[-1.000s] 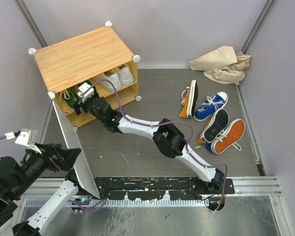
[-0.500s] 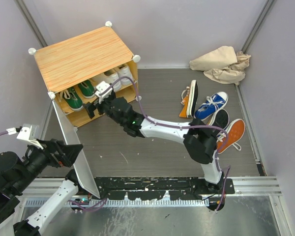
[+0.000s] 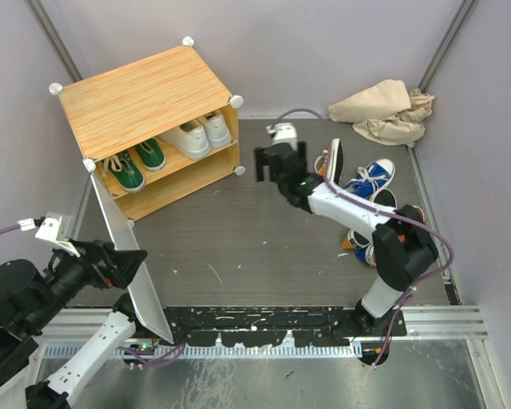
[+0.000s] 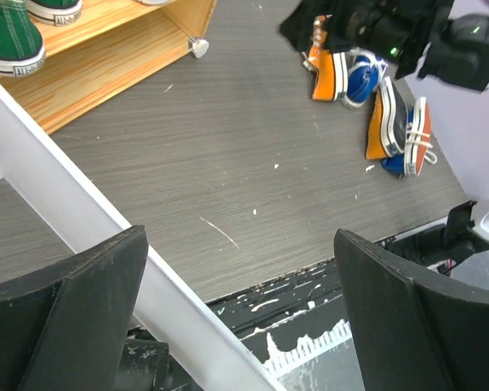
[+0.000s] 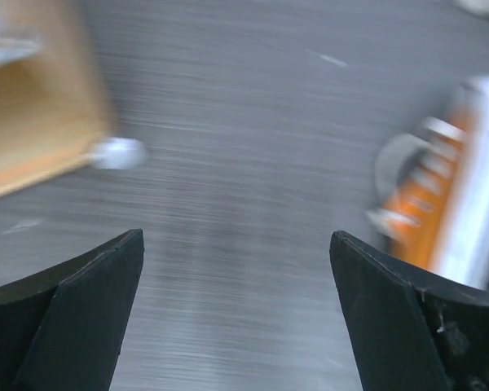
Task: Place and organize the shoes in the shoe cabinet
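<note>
The cabinet (image 3: 145, 95) is seen at the far left of the floor (image 3: 238, 239), with its door (image 3: 129, 247) swung open toward the arms. On the upper shelf a green pair (image 3: 134, 165) is set at the left and a white pair (image 3: 196, 134) at the right. The left gripper (image 4: 240, 235) is held high beside the middle of the open door, its jaws spread wide. The door's white edge is seen running past the left jaw and nothing is clamped, though whether it is touched cannot be told. The right gripper (image 3: 278, 164) is held above bare floor between the cabinet and the loose shoes, with its fingers (image 5: 73, 309) parted wide and nothing between them. Its wrist view is blurred, but a cabinet knob (image 5: 118, 152) can be made out at the left. An orange shoe (image 3: 328, 173) is lying on its side just right of that gripper, and a blue shoe (image 3: 368, 182) is placed upright beside it. Nearer the arms, a second orange shoe (image 3: 398, 230) and a dark-soled shoe (image 3: 373, 213) are partly hidden by the right arm. A beige cloth (image 3: 383, 109) is bundled in the far right corner.
</note>
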Controlling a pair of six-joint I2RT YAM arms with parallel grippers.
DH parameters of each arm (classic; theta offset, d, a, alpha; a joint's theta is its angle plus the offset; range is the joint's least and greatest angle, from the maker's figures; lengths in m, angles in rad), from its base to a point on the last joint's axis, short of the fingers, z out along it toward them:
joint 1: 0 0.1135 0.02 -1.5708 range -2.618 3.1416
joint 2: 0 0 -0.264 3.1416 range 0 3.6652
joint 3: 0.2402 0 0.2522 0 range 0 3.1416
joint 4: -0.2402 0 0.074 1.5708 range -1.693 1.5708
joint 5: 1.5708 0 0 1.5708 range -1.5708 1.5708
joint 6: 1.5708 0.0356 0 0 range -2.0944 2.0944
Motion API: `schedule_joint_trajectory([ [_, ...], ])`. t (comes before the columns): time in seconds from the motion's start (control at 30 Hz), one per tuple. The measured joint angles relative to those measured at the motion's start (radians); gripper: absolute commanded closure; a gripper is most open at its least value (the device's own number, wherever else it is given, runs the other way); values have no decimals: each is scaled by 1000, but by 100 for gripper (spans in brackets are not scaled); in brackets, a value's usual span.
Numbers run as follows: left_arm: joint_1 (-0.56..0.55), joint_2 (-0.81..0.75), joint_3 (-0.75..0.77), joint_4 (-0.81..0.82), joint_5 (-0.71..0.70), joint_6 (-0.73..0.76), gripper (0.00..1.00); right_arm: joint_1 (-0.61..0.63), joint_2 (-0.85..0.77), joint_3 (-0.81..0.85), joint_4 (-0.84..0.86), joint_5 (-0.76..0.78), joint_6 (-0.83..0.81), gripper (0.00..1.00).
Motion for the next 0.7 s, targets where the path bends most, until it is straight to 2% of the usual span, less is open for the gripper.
schedule_joint_trajectory([
  [0.1, 0, -1, -34, 19, 26, 13, 2, -144, -77, -70, -138, 100, 40, 0],
  [0.2, 0, -5, -76, 61, 60, 19, 2, -254, -150, -89, -243, 137, 69, 0],
  [0.37, 0, -23, -130, 130, 98, 43, 2, -400, -195, -87, -287, 119, 106, 0],
  [0.47, 0, -40, -150, 153, 106, 56, 2, -434, -158, -87, -298, 106, 112, 0],
  [0.7, 0, -53, -168, 175, 113, 65, 2, -432, 37, -55, -303, 61, 113, 0],
])
